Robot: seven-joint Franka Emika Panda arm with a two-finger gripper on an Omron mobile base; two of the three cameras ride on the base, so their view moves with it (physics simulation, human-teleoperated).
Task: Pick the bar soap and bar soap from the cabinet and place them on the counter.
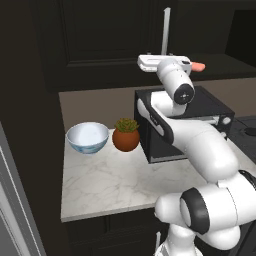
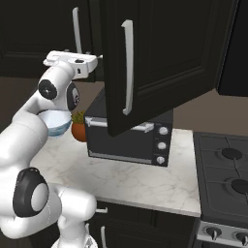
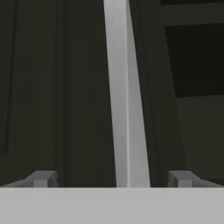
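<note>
Hand view has the claw [image 3: 113, 178] spread wide with nothing held, its two grey fingertips [image 3: 43, 178] standing either side of a silver handle [image 3: 126, 96] that runs upright between them on a dark cabinet [image 3: 52, 87] door; whether either tip touches the bar cannot be told. To that handle's right the cabinet lies open and dark. From the left base view the hand is raised level against the cabinet, just under the handle, and a pink soap [image 1: 199, 66] pokes out past the wrist on the shelf edge to the right. Below sit a black oven [image 1: 212, 107], a potted plant [image 1: 126, 134] and a bowl [image 1: 87, 137] on the counter [image 1: 110, 182]. Right base view has an open door [image 2: 155, 58] swung out over the oven, and a stove [image 2: 227, 169] to the right
</note>
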